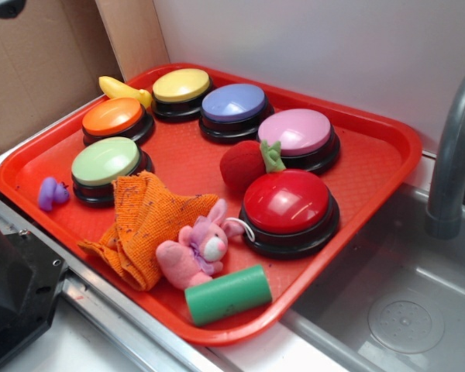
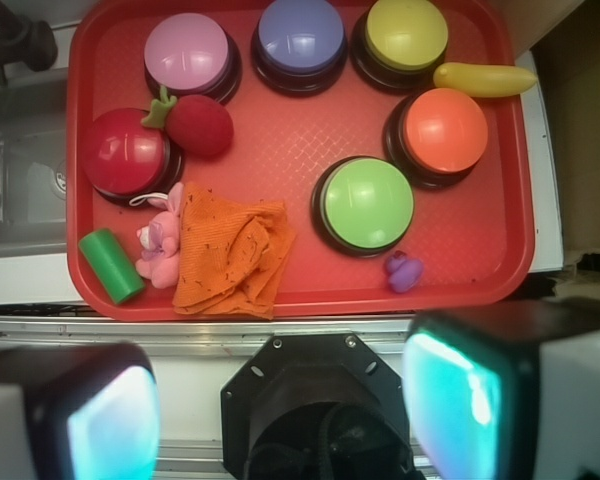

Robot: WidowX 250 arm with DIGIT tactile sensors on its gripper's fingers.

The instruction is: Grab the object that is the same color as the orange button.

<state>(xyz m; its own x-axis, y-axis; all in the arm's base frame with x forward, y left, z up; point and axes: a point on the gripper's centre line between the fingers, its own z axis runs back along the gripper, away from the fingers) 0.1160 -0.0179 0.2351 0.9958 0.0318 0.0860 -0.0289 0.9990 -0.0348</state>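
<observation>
The object, a crumpled orange woven cloth [image 1: 147, 225] [image 2: 230, 250], lies on the red tray [image 1: 194, 159] [image 2: 300, 140] near its front edge, between the green button and a pink plush bunny. Further back, by a toy banana, stands the orange button [image 1: 114, 116] [image 2: 445, 130]. In the wrist view my gripper [image 2: 285, 420] hangs high above the robot base, short of the tray's near rim. It is open, its two cyan pads [image 2: 450, 400] wide apart with nothing between them. In the exterior view the gripper is out of sight but for a dark tip at the top left corner.
Also on the tray: green [image 1: 105, 161], yellow [image 1: 181, 85], blue-violet [image 1: 233, 103], pink [image 1: 295, 132] and red [image 1: 286, 201] buttons, a plush strawberry [image 1: 242, 164], the bunny [image 1: 192, 249], a green cylinder [image 1: 228, 294], the banana [image 1: 122, 89], a purple toy [image 1: 52, 193]. Sink and faucet [image 1: 449, 155] are right.
</observation>
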